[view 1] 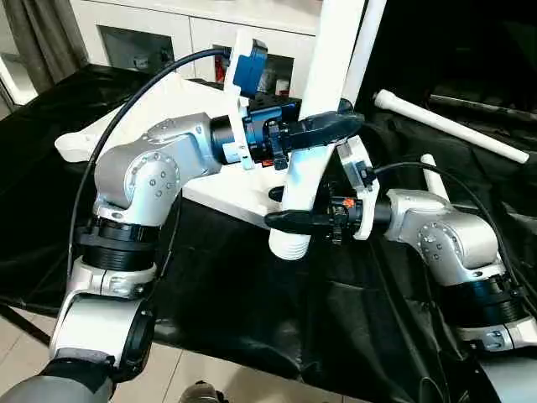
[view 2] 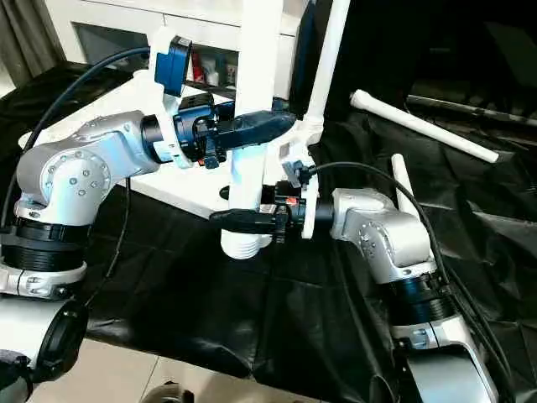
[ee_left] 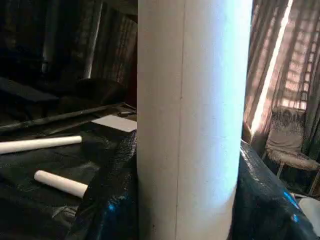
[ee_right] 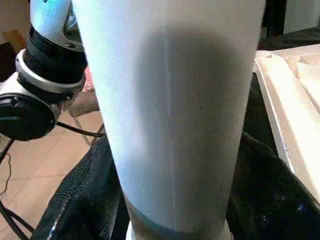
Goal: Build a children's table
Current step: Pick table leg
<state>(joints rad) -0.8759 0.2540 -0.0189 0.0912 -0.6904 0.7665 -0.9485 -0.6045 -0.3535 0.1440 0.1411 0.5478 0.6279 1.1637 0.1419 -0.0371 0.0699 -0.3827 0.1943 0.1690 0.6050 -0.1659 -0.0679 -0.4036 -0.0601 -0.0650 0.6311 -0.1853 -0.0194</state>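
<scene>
While we hold one white leg (view 1: 317, 117) upright – long axis near vertical, ribbed end down, just above the black cloth (view 1: 277, 311) – left gripper (view 1: 323, 128) pinches it higher, right gripper (view 1: 295, 220) has its fingers around it lower, not yet closed, tabletop (view 1: 214, 189) behind, two legs (view 1: 449, 126) lying right.
</scene>
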